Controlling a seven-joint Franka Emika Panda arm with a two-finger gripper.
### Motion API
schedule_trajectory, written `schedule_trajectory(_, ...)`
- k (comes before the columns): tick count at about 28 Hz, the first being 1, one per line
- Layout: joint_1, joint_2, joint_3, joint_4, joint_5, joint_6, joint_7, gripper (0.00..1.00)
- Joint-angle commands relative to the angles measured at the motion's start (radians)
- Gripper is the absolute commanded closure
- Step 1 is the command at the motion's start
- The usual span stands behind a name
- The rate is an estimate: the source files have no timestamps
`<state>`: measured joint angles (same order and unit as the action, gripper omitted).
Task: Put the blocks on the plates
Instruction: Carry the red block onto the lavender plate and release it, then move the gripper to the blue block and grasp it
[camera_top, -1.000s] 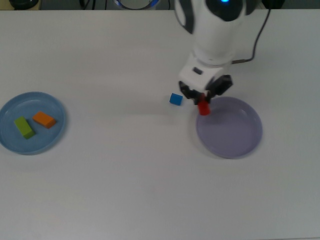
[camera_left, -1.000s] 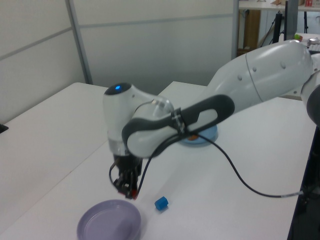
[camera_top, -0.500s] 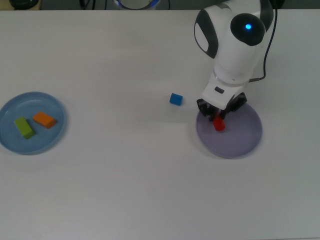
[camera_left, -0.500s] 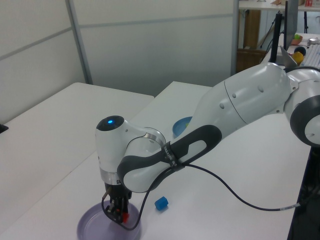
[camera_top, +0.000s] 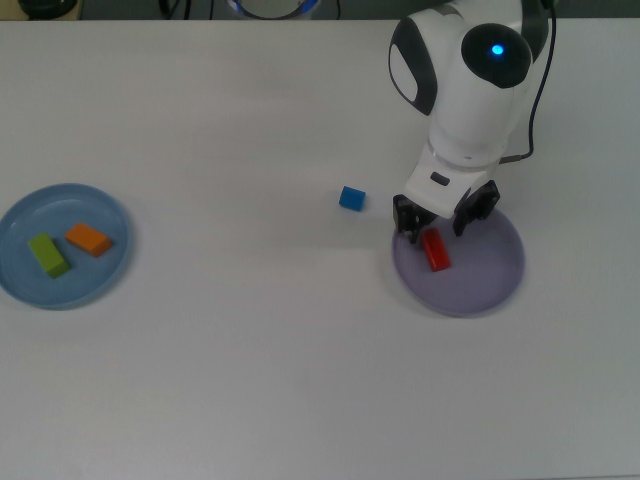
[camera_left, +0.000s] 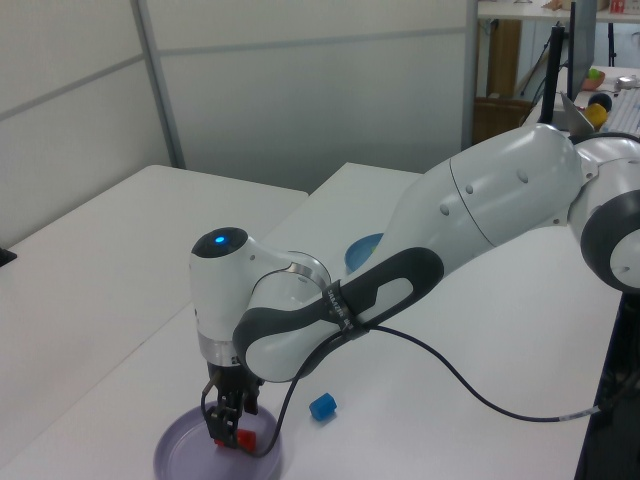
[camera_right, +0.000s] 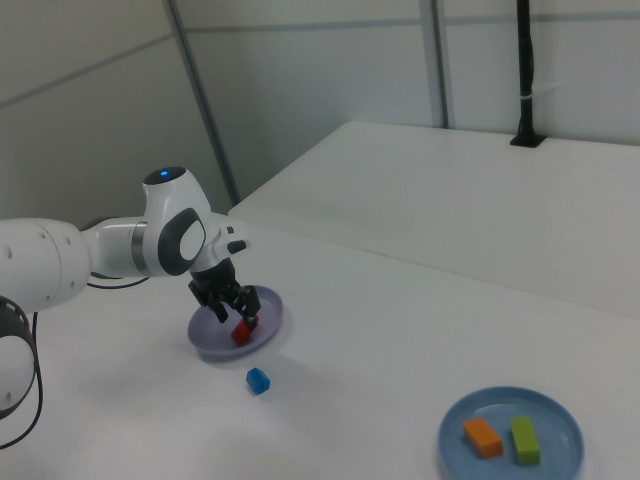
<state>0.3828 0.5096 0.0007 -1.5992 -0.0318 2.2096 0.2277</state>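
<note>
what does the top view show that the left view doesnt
The top view shows the green block and orange block lying on the light blue plate; in the left view the arm hides them, leaving just a sliver of that plate. Unlike the top view, the left view shows the wall panels behind. Both show the open gripper over the red block on the lavender plate, and the blue block on the table.

Matt white table (camera_top: 250, 350) (glossy arm (camera_top: 465, 70))
</note>
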Motion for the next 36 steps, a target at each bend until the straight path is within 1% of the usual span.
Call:
schedule_trajectory(1, -0.005, -0.051, -0.011, -0.005, -0.017, -0.073, -0.056, 0.00)
schedule_trajectory(4, -0.018, -0.072, -0.016, -0.005, -0.016, -0.117, -0.142, 0.00)
schedule_trajectory(5, -0.036, -0.083, -0.018, -0.007, -0.014, -0.155, -0.172, 0.00)
schedule_trajectory(9, -0.061, -0.100, -0.022, -0.018, -0.013, -0.232, -0.174, 0.00)
schedule_trajectory(10, -0.070, -0.109, -0.033, -0.028, -0.013, -0.264, -0.166, 0.00)
schedule_trajectory(14, -0.074, -0.134, -0.062, -0.064, -0.017, -0.318, -0.073, 0.00)
schedule_trajectory(16, -0.074, -0.144, -0.082, -0.093, -0.019, -0.318, 0.033, 0.00)
schedule_trajectory(19, -0.074, -0.149, -0.093, -0.122, -0.030, -0.314, 0.148, 0.00)
schedule_trajectory(20, -0.074, -0.151, -0.093, -0.136, -0.045, -0.312, 0.180, 0.00)
schedule_trajectory(21, -0.073, -0.149, -0.091, -0.155, -0.078, -0.306, 0.241, 0.00)
schedule_trajectory(23, -0.073, -0.151, -0.091, -0.177, -0.095, -0.291, 0.295, 0.00)
schedule_trajectory(27, -0.068, -0.151, -0.090, -0.215, -0.099, -0.239, 0.332, 0.00)
schedule_trajectory(36, -0.067, -0.152, -0.077, -0.215, -0.097, -0.223, 0.331, 0.00)
